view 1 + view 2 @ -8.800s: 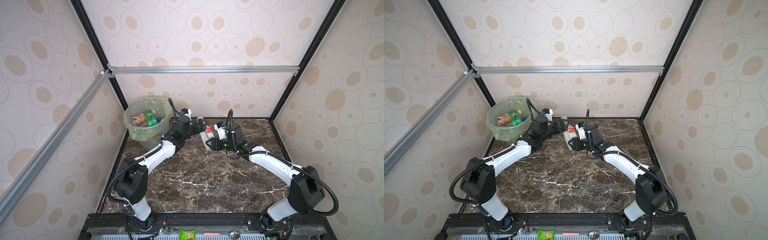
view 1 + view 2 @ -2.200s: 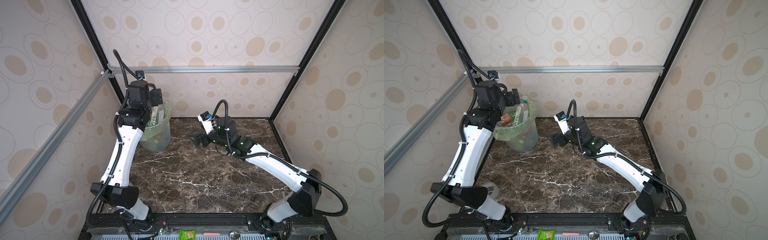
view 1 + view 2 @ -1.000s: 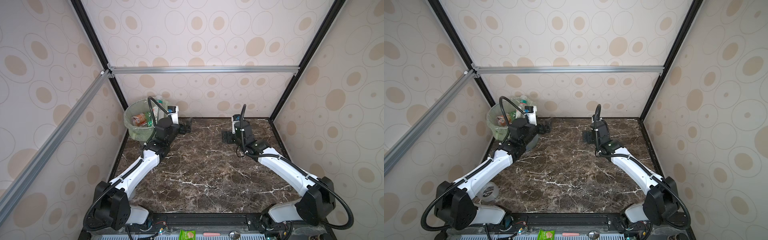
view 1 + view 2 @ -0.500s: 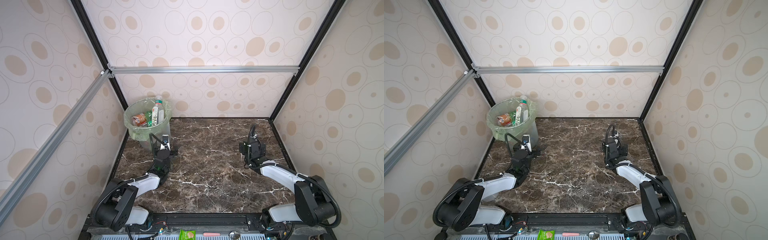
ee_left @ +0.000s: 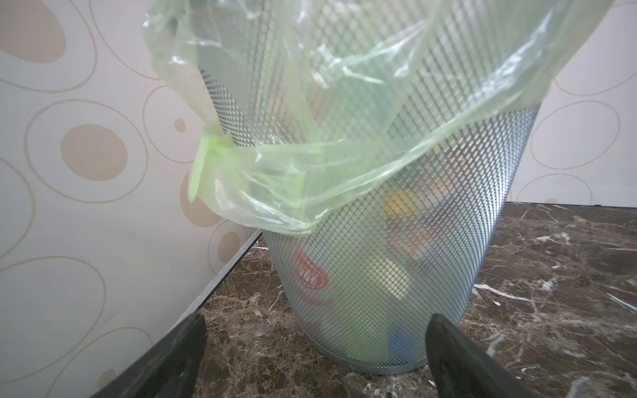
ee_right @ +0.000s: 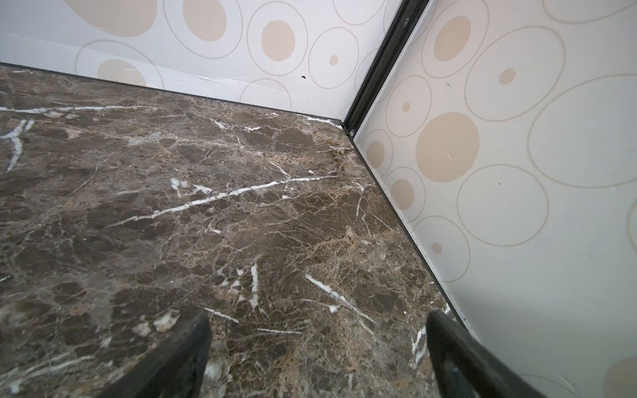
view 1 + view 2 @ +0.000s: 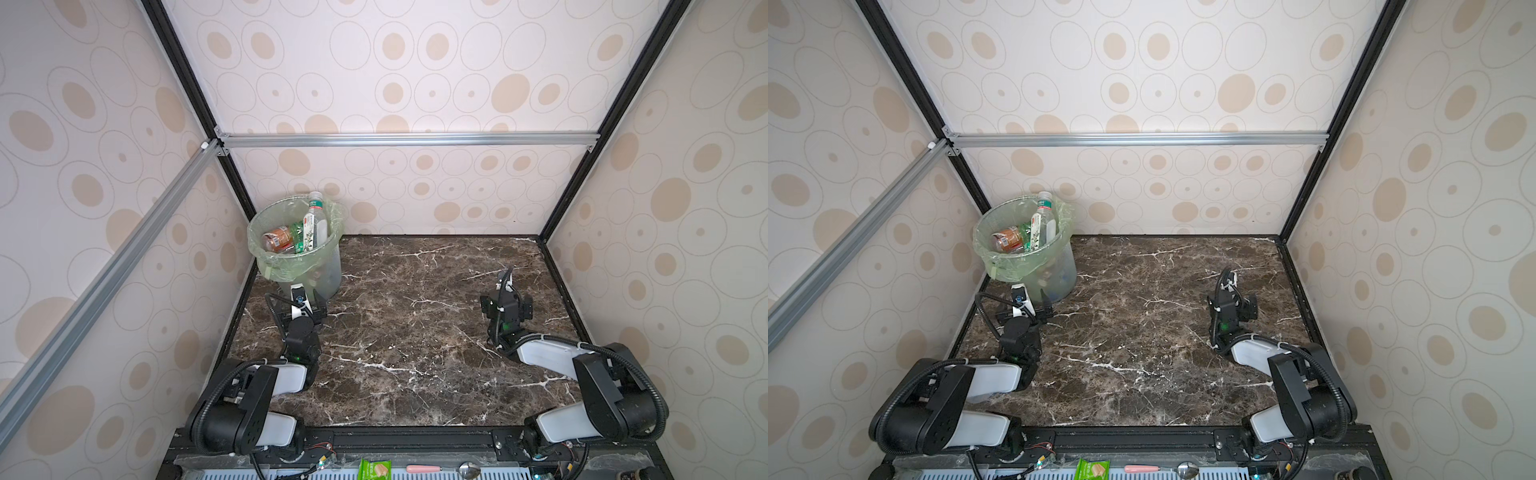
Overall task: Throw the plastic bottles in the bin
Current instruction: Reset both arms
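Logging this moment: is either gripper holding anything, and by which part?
Nothing is held: left gripper and right gripper both stand open and empty.

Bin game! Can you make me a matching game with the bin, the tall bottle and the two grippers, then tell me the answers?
Things:
1. bin
2. tall bottle
3. left gripper
4. right gripper

States:
A. open, facing a bare corner of the table
B. lined with a green bag
C. open, low in front of the bin
D. pokes up past the rim

Pairs: 1-B, 2-D, 3-C, 4-A.
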`<state>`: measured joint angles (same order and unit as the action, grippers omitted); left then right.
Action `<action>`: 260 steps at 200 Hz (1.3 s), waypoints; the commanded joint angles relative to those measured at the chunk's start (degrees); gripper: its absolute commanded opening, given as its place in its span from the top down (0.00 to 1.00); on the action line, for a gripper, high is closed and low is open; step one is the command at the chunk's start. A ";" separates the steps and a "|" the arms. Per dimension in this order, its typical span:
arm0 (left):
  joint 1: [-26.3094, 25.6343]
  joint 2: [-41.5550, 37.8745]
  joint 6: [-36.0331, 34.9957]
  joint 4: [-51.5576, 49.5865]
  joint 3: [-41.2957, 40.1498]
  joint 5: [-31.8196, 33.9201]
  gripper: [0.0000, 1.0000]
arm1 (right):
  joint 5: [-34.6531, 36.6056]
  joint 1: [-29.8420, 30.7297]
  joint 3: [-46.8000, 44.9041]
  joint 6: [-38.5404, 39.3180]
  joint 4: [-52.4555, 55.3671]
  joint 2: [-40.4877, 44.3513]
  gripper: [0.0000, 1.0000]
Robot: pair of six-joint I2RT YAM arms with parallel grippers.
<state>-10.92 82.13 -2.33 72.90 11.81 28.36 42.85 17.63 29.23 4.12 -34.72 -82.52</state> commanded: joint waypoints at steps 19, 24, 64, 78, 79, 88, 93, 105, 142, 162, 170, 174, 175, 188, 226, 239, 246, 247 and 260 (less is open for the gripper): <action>2.29 9.81 -0.54 23.64 -7.72 -8.91 0.01 | -3.74 -0.49 -2.56 2.88 -9.20 -1.69 0.00; 2.25 11.74 -1.95 27.15 -7.64 -8.67 0.01 | -3.89 -0.49 -3.14 2.79 -10.19 -1.88 0.00; 3.84 8.59 0.36 13.30 -3.10 -11.26 0.01 | -5.72 -0.58 -6.67 3.41 -18.30 -4.85 0.00; 4.87 9.31 1.31 11.62 -1.47 -11.23 0.01 | -5.67 -0.57 -7.33 4.90 -22.67 -6.54 0.00; 4.95 9.29 1.42 11.28 -1.37 -11.14 0.01 | -5.67 -0.57 -7.38 4.92 -22.76 -6.57 0.00; 5.63 8.51 2.96 7.47 -0.16 -10.79 0.01 | -5.68 -0.57 -7.52 4.43 -21.96 -6.08 0.00; 6.24 8.75 3.65 7.01 0.16 -10.82 0.01 | -5.67 -0.53 -7.45 4.06 -21.20 -5.71 0.00; 7.49 8.45 4.87 5.91 0.51 -12.13 0.01 | -6.15 -0.81 -7.18 3.16 -19.39 -4.97 0.00; 7.75 8.52 4.78 6.63 0.31 -12.55 0.01 | -16.23 -7.90 -7.80 -3.61 -15.66 -2.92 0.00; 7.75 8.45 4.77 6.83 0.07 -12.53 0.01 | -25.27 -13.83 -9.42 -5.89 -23.60 -8.07 0.01; 7.78 8.49 4.66 7.05 0.05 -12.47 0.01 | -25.42 -13.22 -8.51 -5.93 -19.87 -6.47 0.02; 7.67 8.49 4.68 7.01 0.05 -12.47 0.01 | -25.57 -13.36 -7.12 -7.25 -14.07 -4.68 0.02; 7.67 8.49 4.69 7.00 0.05 -12.46 0.01 | -25.55 -13.43 -6.75 -7.53 -12.83 -4.41 0.02; 7.65 8.49 4.63 7.05 0.06 -12.39 0.01 | -25.19 -13.46 -8.00 -5.99 -19.31 -7.31 0.01; 7.50 8.49 4.48 6.99 0.11 -12.37 0.01 | -25.25 -13.10 -7.18 -5.65 -17.33 -6.77 0.00; 7.57 8.49 4.50 6.99 0.14 -12.36 0.01 | -25.39 -13.14 -6.22 -6.26 -12.42 -5.15 0.00; 7.53 8.49 4.50 6.92 0.14 -12.40 0.01 | -25.43 -13.14 -6.41 -6.03 -13.40 -5.42 0.00; 7.51 8.53 4.51 6.91 0.14 -12.38 0.01 | -25.39 -13.14 -6.44 -6.00 -13.73 -5.53 0.00; 7.57 8.57 4.47 6.85 0.22 -12.48 0.01 | -25.36 -13.13 -7.00 -5.70 -16.01 -6.30 0.00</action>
<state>-3.51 91.55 2.11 79.02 11.42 16.32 18.02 4.23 21.89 -1.67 -49.19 -88.66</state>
